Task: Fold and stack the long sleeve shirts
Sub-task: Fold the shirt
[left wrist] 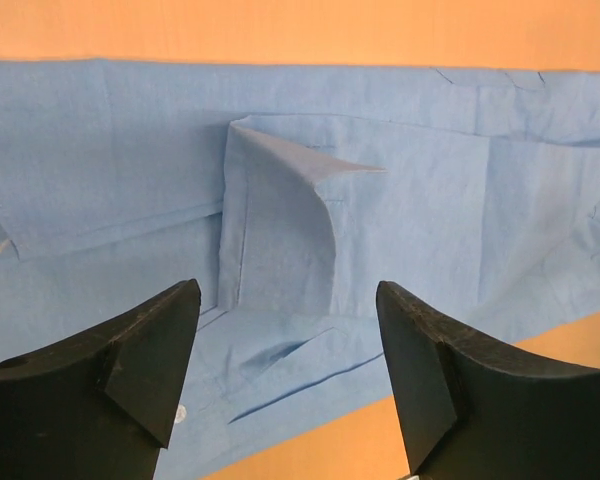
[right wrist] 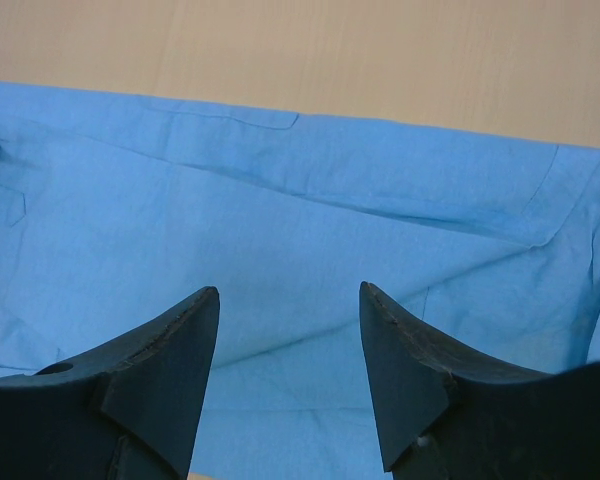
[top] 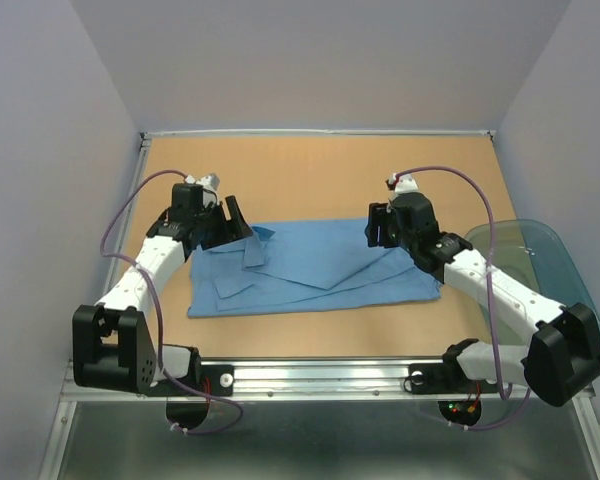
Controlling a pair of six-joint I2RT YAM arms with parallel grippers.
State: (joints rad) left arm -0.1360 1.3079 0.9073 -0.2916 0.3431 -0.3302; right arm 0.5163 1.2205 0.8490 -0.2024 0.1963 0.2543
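A light blue long sleeve shirt [top: 315,268] lies folded into a flat band across the middle of the table. Its collar end [top: 254,246] is at the left, with a turned-up flap [left wrist: 310,170] showing in the left wrist view. My left gripper [top: 223,224] hovers over that left end, jaws open and nothing between them [left wrist: 287,300]. Over the shirt's right end my right gripper [top: 377,228] also stands open and empty [right wrist: 288,300], with blue cloth [right wrist: 300,230] spread below it.
A translucent teal plastic tub [top: 540,262] stands at the right edge of the table, behind the right arm. Bare brown tabletop [top: 310,170] lies beyond the shirt, bounded by white walls. A metal rail [top: 310,375] runs along the near edge.
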